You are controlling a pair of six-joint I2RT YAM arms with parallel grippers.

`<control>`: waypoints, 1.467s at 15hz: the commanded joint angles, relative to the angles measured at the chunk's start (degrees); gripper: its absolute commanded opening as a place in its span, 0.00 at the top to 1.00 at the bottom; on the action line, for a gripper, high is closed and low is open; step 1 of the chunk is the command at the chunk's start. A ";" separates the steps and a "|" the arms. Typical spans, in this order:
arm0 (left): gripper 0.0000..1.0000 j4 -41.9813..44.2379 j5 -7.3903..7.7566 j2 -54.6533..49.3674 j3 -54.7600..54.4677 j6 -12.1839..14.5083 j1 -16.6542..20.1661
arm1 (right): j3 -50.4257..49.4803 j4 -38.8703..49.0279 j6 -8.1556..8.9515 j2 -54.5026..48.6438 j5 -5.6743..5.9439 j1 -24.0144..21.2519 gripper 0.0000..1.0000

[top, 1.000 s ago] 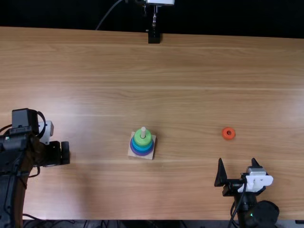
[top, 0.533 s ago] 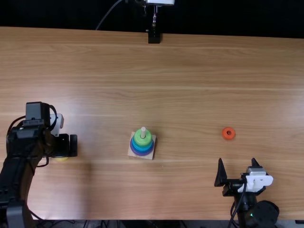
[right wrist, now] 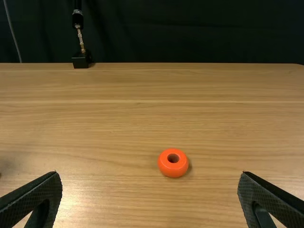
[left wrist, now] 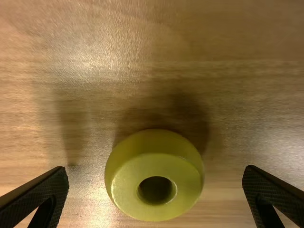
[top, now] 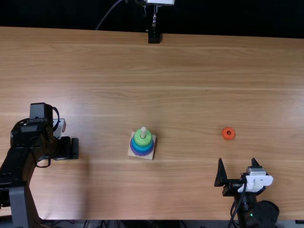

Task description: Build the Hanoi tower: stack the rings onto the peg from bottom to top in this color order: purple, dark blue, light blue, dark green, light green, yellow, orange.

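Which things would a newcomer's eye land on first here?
The green-topped ring stack, near the middle of the top view, stands out first. The bright orange ring, out to the right in that view, comes next. In the left wrist view, the yellow ring looms large, framed by the open left tool.

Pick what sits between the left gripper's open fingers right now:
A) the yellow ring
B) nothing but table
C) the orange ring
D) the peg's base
A: the yellow ring lies on the table between the left gripper's spread fingers, touching neither.
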 commanded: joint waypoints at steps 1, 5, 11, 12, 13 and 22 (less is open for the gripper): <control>0.00 -0.04 0.70 0.94 0.37 0.66 -0.37 | -3.50 -4.30 -0.19 -0.73 -0.59 -0.53 0.00; 0.00 -0.78 0.70 1.73 0.37 0.66 -0.37 | -3.50 -4.30 -0.19 -0.73 -0.59 -0.53 0.00; 0.56 0.07 0.60 1.64 0.37 0.55 -0.37 | -3.50 -4.30 -0.19 -0.73 -0.59 -0.53 0.00; 0.75 0.07 0.49 1.55 0.37 0.45 -0.37 | -3.50 -4.30 -0.19 -0.73 -0.59 -0.53 0.00; 0.90 0.07 0.49 1.47 0.28 0.13 -0.28 | -3.50 -4.30 -0.19 -0.73 -0.59 -0.53 0.00; 1.00 -3.10 0.70 -3.28 5.82 0.03 -2.39 | -3.50 -4.30 -0.19 -0.73 -0.59 -0.45 0.00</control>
